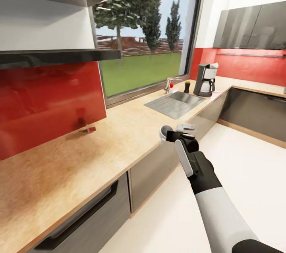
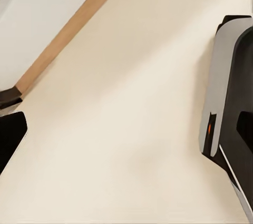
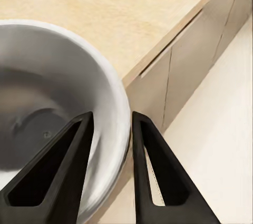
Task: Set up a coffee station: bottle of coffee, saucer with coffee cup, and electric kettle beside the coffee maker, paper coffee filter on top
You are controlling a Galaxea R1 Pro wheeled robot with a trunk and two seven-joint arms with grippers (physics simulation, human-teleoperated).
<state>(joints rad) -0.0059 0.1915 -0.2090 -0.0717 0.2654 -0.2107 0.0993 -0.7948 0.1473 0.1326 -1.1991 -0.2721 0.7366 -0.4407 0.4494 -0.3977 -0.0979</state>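
**White cup pinched by its rim at the counter's edge**

My right gripper has its two black fingers closed on the rim of the small round white coffee cup, one finger inside the bowl and one outside. The cup is glossy, plain and unmarked; I read no writing on it. I hold it above the front edge of the long beige wood-grain countertop. Far along the counter, past the steel sink, stands the tall dark-grey drip coffee maker. My left gripper's fingers stand wide open, with nothing between them.
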